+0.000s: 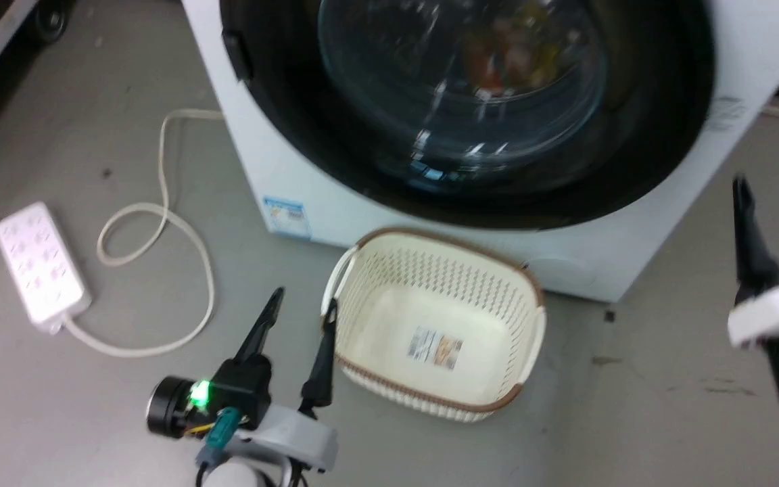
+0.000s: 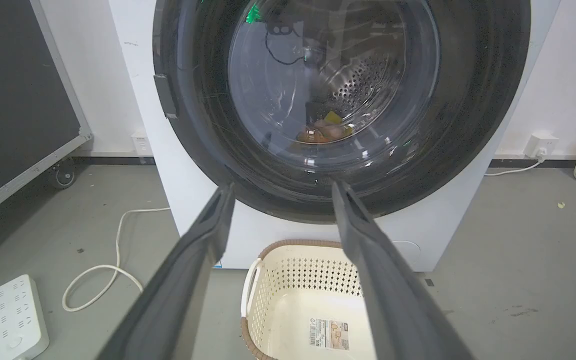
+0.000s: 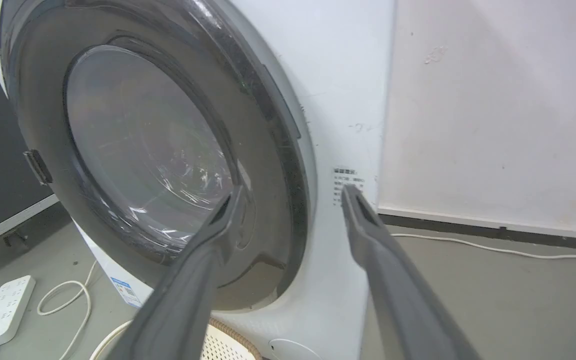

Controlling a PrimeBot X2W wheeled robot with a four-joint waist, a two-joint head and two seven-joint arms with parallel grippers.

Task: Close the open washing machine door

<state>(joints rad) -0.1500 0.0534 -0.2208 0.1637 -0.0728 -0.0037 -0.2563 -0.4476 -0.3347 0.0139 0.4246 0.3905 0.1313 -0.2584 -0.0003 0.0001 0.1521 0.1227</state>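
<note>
**Head view**
- The washing machine door (image 1: 464, 101) fills the upper centre of the frame. Its black rim lies flat against the white front of the washing machine (image 1: 281, 169), with no gap visible at the lower rim
- The left pincer (image 1: 304, 297) sits at lower left with its 2 fingers spread and nothing between them. It is just beside the left rim of the cream basket (image 1: 430, 277) on the floor
- The right pincer (image 1: 770, 182) sits at the right edge, also spread and empty, level with the door's lower right rim but apart from it
- A power strip (image 1: 38, 264) lies on the floor at far left

**Left wrist view**
- The fingers of the left pincer (image 2: 284, 186) stand wide apart and point up frame at the door's lower rim
- The door (image 2: 343, 100) faces this camera squarely, and the steel drum shows through its glass

**Right wrist view**
- The right pincer (image 3: 293, 191) is spread and straddles the door's right rim without touching it
- The door (image 3: 158, 150) lies up frame and to the left, seen at an angle, and the right arm looks to be the nearer

**Assessment**
- The door appears shut against the front, though whether it has latched cannot be told
- The tab on the rim sits at frame left, so any final press is best aimed there, square to the door's face
</note>
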